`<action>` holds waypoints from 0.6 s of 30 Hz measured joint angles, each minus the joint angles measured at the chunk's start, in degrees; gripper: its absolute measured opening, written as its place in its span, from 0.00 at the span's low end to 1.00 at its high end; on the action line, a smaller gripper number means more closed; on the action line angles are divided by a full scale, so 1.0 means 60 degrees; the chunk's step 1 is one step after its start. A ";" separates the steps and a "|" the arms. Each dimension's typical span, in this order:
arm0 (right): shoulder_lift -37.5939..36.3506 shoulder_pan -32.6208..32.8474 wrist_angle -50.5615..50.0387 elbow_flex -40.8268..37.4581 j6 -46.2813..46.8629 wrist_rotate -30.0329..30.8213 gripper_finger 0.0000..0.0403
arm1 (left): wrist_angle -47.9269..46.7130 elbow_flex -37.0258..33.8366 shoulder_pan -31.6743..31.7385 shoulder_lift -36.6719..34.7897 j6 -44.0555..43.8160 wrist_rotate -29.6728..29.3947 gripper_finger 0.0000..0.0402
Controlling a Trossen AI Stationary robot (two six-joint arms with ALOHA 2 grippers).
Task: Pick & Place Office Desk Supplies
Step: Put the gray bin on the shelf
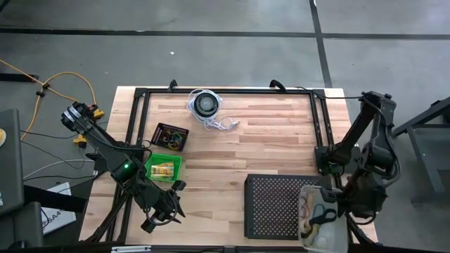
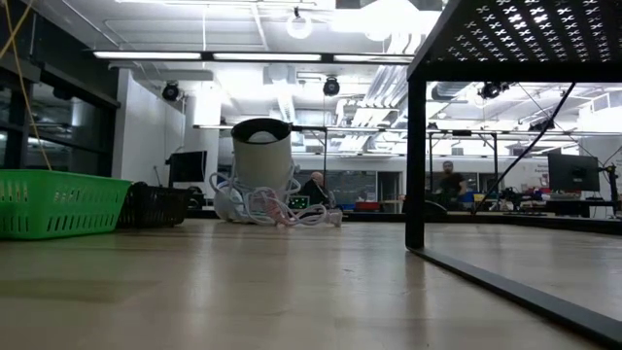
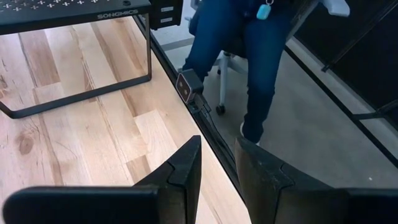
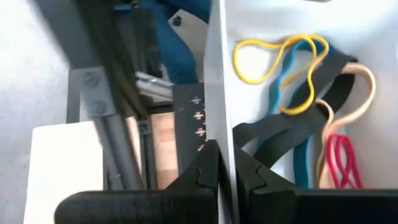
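Bands [image 4: 298, 93] — one yellow, one red, one blue, one tan — are lying in a bin [image 4: 219, 74] whose wall the right gripper [image 4: 225, 163] is pinching; the left gripper [image 3: 219, 163] is sitting slightly open, empty.

- We see a pale wooden table [image 1: 274, 144] with a black frame along its edges
- A white cylinder with a black top [image 1: 205, 103] sits near the far edge, a white coiled cord [image 1: 219, 124] trailing beside it
- A large black perforated tray [image 1: 278, 206] stands on thin legs near the front right; the low view looks beneath it
- A green basket [image 1: 164, 167] and a small dark basket [image 1: 170, 135] sit close together at the left
- An orange cable [image 1: 67, 83] loops over the grey floor
- A person's blue-trousered legs [image 3: 249, 50] are just beside the table edge
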 joint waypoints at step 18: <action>-0.1052 0.0852 -0.0437 -0.0639 -0.0068 0.0457 0.01 | 0.0000 0.0000 0.0000 0.0000 0.0000 0.0001 0.23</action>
